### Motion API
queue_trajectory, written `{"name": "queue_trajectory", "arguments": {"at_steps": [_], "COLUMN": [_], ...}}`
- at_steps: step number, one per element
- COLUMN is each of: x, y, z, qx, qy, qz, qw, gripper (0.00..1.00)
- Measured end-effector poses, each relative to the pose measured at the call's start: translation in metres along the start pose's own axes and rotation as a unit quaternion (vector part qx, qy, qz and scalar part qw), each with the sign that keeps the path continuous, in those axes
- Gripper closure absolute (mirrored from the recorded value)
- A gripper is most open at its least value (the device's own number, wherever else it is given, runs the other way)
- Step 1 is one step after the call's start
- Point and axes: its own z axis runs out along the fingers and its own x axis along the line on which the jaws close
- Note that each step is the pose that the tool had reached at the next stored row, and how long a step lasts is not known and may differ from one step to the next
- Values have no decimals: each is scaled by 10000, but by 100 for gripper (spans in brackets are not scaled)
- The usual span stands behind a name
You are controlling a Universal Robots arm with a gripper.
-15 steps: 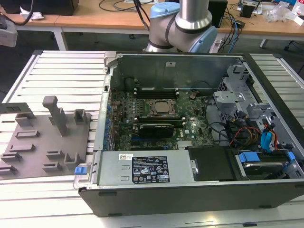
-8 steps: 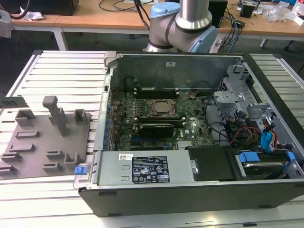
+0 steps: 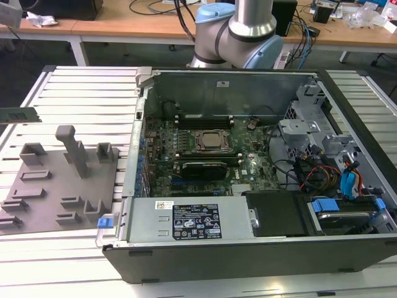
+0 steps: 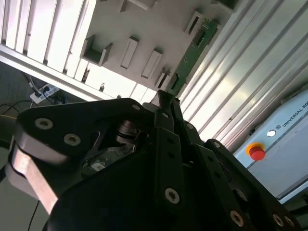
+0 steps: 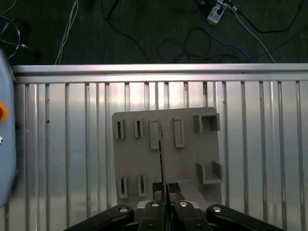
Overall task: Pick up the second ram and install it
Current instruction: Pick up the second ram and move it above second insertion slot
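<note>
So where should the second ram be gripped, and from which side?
By its long upper edge, pinched across its flat faces, approaching from above: the second ram is a thin flat stick, and the gripper looks shut on it that way.

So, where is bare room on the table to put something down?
In the exterior view, bare table slats lie behind the grey holder block, beside the computer case, and in front of it. Inside the case is crowded.

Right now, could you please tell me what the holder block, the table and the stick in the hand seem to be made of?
The holder block: probably matte grey plastic; dull, even surface, no glare. The table: likely bare aluminium; bright ribbed slats catching light. The stick gripped in the hand: green circuit board with small dark chips.
</note>
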Motion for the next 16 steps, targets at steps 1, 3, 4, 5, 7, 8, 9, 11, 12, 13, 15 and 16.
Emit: {"name": "queue_trajectory", "arguments": {"at_steps": [1,3,4,5,7,8,9,11,12,13,15,16], "x": [-35,-73,-114,-149,-227,-258,-277,-319,-333,-354,-377,-385], "y": [0,1,1,2,3,4,4,5,5,6,9,10], "z": [0,1,3,4,4,6,6,6,5,2,-58,-92], "qx": [0,0,0,0,0,0,0,0,0,0,0,0], "qy": [0,0,0,0,0,0,0,0,0,0,-1,-1], "qz": [-1,0,-1,0,-1,0,0,-1,0,0,0,-1], "qw": [10000,10000,10000,10000,10000,10000,10000,10000,10000,10000,10000,10000], "gripper": [86,86,86,86,86,86,86,86,86,86,86,86]}}
